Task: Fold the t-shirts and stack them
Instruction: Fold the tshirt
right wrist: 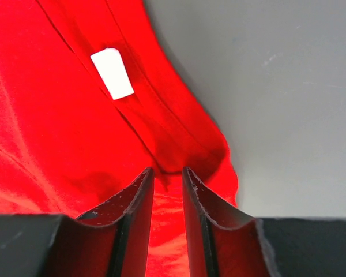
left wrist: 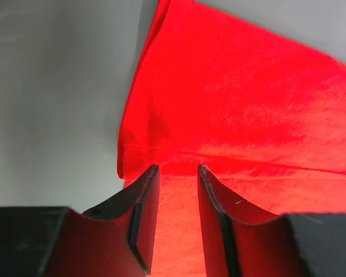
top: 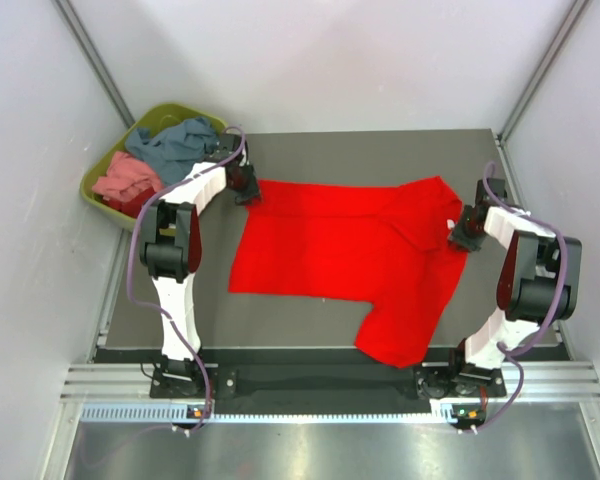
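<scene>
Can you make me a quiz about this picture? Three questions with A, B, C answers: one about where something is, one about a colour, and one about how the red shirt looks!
1. Where is the green tub?
A. Off the table's far left corner.
B. In the table's middle.
C. Beside the right arm.

2. What colour is the label inside the red t-shirt's neck?
A. Black.
B. Yellow.
C. White.

3. How is the red t-shirt lying?
A. Folded in a small square.
B. Spread out on the table.
C. Rolled in a ball.

Answers:
1 A: the top view shows it at the far left, holding other shirts.
2 C: the right wrist view shows a white tag.
3 B: it covers much of the table, only partly folded.
</scene>
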Robot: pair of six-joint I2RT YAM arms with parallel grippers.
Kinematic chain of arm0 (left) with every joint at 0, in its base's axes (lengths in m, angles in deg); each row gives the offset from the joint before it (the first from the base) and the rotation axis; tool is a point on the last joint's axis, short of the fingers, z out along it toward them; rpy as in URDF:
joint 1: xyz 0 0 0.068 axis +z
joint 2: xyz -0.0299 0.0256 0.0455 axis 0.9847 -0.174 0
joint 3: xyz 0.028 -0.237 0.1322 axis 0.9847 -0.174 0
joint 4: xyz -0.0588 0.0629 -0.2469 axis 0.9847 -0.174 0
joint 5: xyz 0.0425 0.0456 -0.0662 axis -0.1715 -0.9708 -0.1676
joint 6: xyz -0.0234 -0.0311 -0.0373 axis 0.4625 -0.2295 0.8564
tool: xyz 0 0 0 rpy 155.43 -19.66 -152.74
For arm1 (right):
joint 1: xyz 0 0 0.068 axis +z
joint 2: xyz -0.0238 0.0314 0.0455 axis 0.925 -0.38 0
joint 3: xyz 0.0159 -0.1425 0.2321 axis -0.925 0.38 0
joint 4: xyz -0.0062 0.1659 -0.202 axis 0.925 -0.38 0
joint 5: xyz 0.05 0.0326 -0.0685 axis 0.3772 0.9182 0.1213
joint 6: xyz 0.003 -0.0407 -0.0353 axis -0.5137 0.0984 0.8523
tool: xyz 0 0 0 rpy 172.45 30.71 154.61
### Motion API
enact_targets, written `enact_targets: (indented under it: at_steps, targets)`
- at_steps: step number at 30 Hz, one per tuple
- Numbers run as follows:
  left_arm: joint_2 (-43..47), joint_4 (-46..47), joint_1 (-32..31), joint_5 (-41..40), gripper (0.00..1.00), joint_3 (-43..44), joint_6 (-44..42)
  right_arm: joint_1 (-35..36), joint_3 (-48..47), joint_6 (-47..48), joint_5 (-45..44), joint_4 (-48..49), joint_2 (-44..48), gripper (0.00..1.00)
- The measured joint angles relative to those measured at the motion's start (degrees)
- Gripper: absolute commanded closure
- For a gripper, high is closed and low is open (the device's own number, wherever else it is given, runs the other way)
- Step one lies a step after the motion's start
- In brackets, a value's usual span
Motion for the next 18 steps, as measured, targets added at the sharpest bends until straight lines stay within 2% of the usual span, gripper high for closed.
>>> enact_targets:
  at_steps: [4,9,18]
  targets:
    - [0.0,0.0,0.0,0.1,0.64,0.0,0.0,0.4,0.0,0.2,0.5,0.0,0.0,0.74]
    - [0.0,-0.1,0.0,-0.1,0.6,0.0,-0.3,1.4,0.0,1.0,0.5,-0.2,0.0,0.72]
    - [0.0,-2.6,0.0,-2.4,0.59,0.7,-1.9,2.0,0.0,1.6,0.2,-0.2,0.0,0.76]
